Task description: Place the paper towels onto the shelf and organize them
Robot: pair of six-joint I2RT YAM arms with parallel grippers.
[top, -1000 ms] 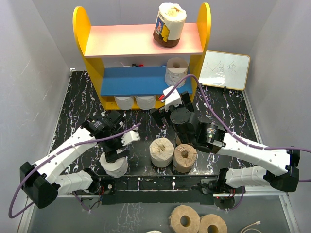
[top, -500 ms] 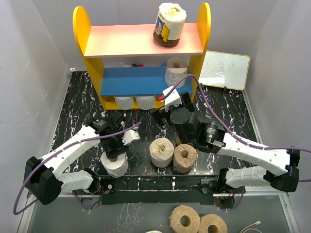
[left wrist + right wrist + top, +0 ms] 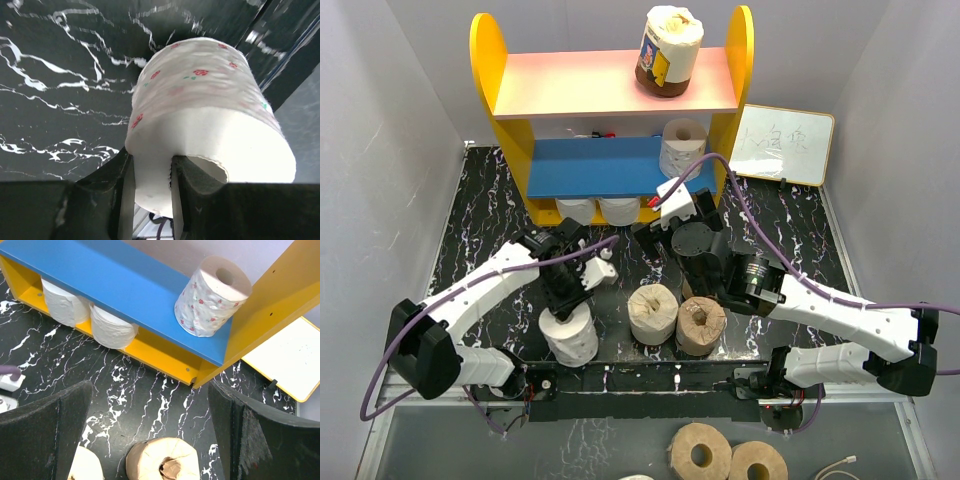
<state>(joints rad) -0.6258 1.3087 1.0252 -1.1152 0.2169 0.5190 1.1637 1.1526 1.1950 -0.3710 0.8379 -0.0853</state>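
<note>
My left gripper [image 3: 566, 297] [image 3: 150, 196] is shut on the wall of a white flower-printed paper towel roll [image 3: 570, 338] [image 3: 200, 100], one finger inside its core and one outside. My right gripper [image 3: 670, 226] [image 3: 150, 440] hangs open and empty in front of the shelf [image 3: 488, 60] [image 3: 280, 295]. A wrapped tan roll [image 3: 668, 50] stands on the pink upper board. One white roll [image 3: 682, 147] [image 3: 215, 297] stands on the blue board. Two white rolls [image 3: 598, 210] [image 3: 62, 302] sit under it. Three tan rolls [image 3: 653, 313] [image 3: 701, 325] stand on the table.
A small whiteboard [image 3: 785, 145] [image 3: 280, 360] with writing leans right of the shelf. Two more tan rolls [image 3: 701, 452] [image 3: 758, 462] lie below the table's near edge. Grey walls close in both sides. Purple cables loop over both arms.
My left gripper has closed from open onto the white roll's wall, and the roll has shifted slightly right with it. The right arm has barely moved.
</note>
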